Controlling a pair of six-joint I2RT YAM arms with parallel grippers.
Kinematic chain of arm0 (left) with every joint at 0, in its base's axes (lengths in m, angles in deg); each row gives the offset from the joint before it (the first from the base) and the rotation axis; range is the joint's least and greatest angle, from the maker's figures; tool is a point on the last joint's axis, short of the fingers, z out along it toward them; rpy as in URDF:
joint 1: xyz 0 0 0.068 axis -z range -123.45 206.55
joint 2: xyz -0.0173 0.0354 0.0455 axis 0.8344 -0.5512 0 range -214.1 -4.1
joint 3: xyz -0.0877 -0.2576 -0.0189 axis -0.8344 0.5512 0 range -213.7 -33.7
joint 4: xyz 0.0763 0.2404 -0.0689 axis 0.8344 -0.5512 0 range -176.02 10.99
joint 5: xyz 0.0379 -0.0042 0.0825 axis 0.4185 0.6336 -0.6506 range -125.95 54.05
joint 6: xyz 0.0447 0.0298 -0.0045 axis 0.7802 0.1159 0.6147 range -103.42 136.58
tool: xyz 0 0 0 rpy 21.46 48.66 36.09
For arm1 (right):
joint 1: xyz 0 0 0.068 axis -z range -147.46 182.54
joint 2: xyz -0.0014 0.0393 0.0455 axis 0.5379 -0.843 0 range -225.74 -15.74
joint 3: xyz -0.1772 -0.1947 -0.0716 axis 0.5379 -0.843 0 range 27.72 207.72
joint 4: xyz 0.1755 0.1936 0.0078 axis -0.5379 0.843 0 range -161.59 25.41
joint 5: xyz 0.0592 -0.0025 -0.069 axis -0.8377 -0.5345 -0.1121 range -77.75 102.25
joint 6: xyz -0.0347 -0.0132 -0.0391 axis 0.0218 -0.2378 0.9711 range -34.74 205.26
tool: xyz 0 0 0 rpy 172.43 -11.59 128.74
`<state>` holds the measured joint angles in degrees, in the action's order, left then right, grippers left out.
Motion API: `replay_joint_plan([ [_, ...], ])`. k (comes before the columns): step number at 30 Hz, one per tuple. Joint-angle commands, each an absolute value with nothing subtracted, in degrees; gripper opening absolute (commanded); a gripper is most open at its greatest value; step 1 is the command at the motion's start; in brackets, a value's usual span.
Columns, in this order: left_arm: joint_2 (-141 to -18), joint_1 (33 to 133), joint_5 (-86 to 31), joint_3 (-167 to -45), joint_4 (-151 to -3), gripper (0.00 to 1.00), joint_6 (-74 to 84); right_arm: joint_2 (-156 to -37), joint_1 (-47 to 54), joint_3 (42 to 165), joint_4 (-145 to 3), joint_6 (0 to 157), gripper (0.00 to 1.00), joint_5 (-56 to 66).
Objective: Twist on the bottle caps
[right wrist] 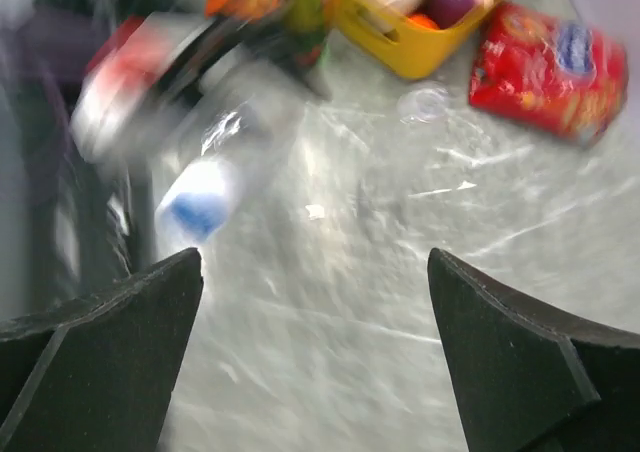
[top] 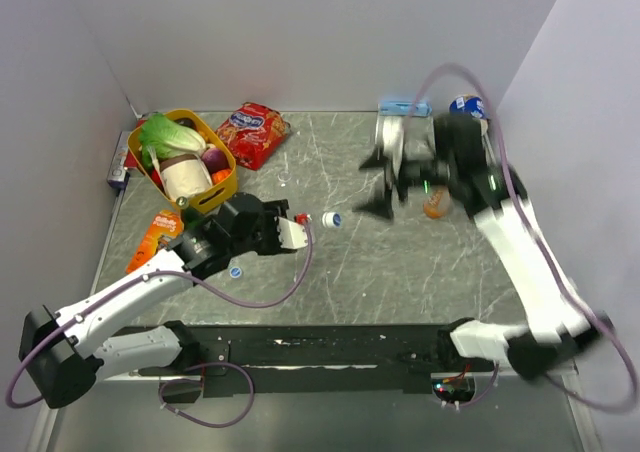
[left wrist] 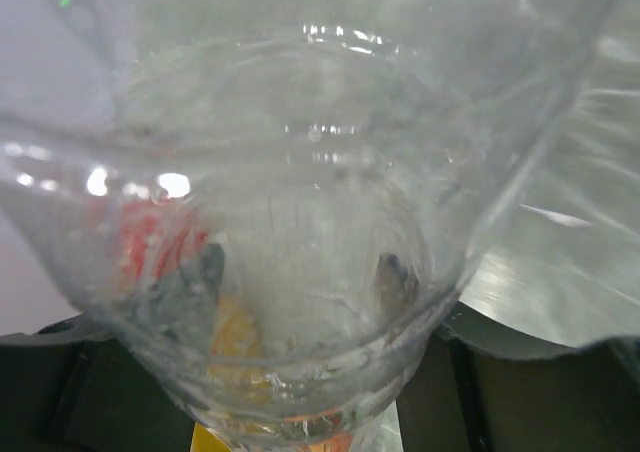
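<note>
My left gripper (top: pixel 296 230) is shut on a clear see-through bottle (top: pixel 315 221) held lying sideways over the table's middle. A blue cap (top: pixel 332 219) sits on its neck. In the left wrist view this bottle (left wrist: pixel 320 172) fills the frame, and my fingers (left wrist: pixel 205 272) show dimly through it. My right gripper (top: pixel 385 182) hangs open and blurred to the right of the cap, apart from it. Its wrist view shows the blue cap (right wrist: pixel 200 207) beyond the left fingertip, with nothing between the jaws (right wrist: pixel 313 257). A second blue cap (top: pixel 235 270) lies on the table. The orange drink bottle (top: pixel 436 204) is by the right arm.
A yellow basket (top: pixel 225 187) of vegetables stands at the back left, with a red snack packet (top: pixel 252 132) beside it and an orange packet (top: pixel 155 237) in front. A light-blue packet (top: pixel 388 132) and a blue-and-white tape roll (top: pixel 466 104) are at the back right.
</note>
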<state>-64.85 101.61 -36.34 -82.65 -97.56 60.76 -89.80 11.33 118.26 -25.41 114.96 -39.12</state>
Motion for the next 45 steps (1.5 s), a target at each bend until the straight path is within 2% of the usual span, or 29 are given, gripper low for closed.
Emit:
replay_joint_plan([
  [1, -67.98, 100.50, -13.55, -91.25, -116.16, 0.01, 67.03, -70.54, -0.83, 98.27, -32.37, 156.32, 1.00, -26.19],
  [2, -68.69, 100.32, -12.50, -92.14, -117.06, 0.01, 67.02, -69.37, -3.03, 96.30, -33.43, 158.28, 1.00, -22.59],
  [5, -69.75, 100.32, -9.50, -93.64, -117.25, 0.01, 66.41, -68.48, -9.18, 95.48, -30.63, 163.05, 0.97, -22.38],
  [6, -69.66, 100.32, -8.98, -93.47, -116.90, 0.01, 66.67, -68.56, -10.08, 95.40, -31.67, 162.61, 0.89, -21.86],
  [9, -69.40, 100.23, -8.62, -93.55, -115.93, 0.01, 67.29, -68.39, -12.45, 94.52, -34.31, 163.48, 0.77, -20.88],
  [15, -68.87, 100.23, -9.23, -93.73, -115.14, 0.01, 67.64, -71.28, -13.69, 98.20, -29.06, 166.21, 0.57, -22.90],
  [26, -68.43, 100.15, -11.87, -91.80, -113.12, 0.01, 66.24, -69.18, -15.44, 99.97, -25.62, 167.44, 0.52, -29.05],
  [38, -68.78, 100.06, -11.61, -92.06, -111.45, 0.01, 65.53, -70.76, -17.64, 101.11, -24.48, 166.48, 0.42, -28.36],
  [42, -68.35, 100.06, -11.87, -91.62, -110.66, 0.01, 65.44, -71.98, -17.99, 100.32, -29.12, 159.64, 0.29, -26.08],
  [45, -67.04, 100.06, -13.88, -90.31, -106.12, 0.01, 63.52, -75.40, -17.91, 101.28, -33.61, 149.45, 0.13, -20.28],
])
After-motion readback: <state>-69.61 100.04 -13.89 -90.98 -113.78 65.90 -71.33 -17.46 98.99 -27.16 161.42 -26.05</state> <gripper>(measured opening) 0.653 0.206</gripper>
